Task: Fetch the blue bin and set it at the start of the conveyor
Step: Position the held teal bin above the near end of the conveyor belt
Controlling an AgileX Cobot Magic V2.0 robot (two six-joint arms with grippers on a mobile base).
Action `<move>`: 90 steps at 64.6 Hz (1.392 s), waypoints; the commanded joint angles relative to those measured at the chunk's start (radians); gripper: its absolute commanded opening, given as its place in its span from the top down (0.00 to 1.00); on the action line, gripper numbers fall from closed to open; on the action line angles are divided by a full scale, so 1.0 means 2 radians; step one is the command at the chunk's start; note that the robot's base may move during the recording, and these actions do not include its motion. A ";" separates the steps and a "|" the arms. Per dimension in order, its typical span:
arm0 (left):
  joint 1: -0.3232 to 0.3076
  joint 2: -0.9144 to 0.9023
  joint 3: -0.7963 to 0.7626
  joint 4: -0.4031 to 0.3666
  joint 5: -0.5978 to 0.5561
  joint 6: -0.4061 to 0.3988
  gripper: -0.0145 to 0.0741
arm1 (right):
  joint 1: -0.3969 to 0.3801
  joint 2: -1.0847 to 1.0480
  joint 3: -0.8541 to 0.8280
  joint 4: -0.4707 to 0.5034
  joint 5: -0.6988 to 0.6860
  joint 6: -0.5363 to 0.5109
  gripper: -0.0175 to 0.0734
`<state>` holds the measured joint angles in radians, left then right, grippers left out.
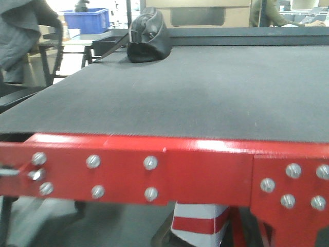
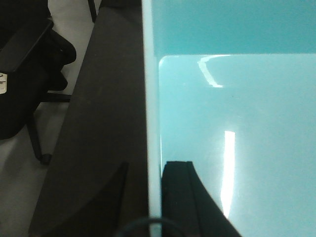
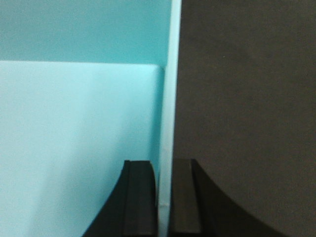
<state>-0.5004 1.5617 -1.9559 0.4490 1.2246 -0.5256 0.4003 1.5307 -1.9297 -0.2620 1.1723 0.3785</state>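
Blue bin [image 2: 237, 148] is held by both arms: the left end effector [image 2: 148, 170] is clamped across one side wall, one finger inside and one outside, and the right end effector [image 3: 162, 168] is clamped likewise on the opposite wall. The dark belt of the conveyor start [image 1: 180, 103] lies just beside the rim in both wrist views, so placement appears to be the step in hand; whether the base touches the belt cannot be told. The next move calls for a level lowering near the red frame [image 1: 128, 159], well apart from the black bag [image 1: 149, 36], then simultaneous release.
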 commanded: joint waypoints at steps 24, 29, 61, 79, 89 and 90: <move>0.000 -0.005 -0.002 0.017 -0.049 0.002 0.96 | 0.000 -0.008 -0.006 -0.006 -0.018 -0.005 0.99; 0.000 -0.005 -0.002 0.018 -0.060 0.002 0.96 | 0.000 -0.008 -0.006 -0.006 -0.018 -0.005 0.99; 0.000 -0.005 -0.002 0.019 -0.098 0.002 0.96 | 0.000 -0.008 -0.006 -0.006 -0.018 -0.005 0.99; 0.000 -0.005 -0.002 0.019 -0.098 0.002 0.96 | 0.000 -0.008 -0.006 -0.013 -0.073 -0.005 0.99; 0.000 -0.005 -0.002 0.019 -0.098 0.002 0.96 | 0.000 -0.008 -0.006 -0.013 -0.111 -0.005 0.99; 0.000 -0.005 -0.002 0.019 -0.098 0.002 0.96 | 0.000 -0.008 -0.006 -0.013 -0.111 -0.005 0.99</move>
<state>-0.4966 1.5617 -1.9540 0.4915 1.0855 -0.5249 0.3985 1.5271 -1.9297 -0.2996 1.0346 0.3822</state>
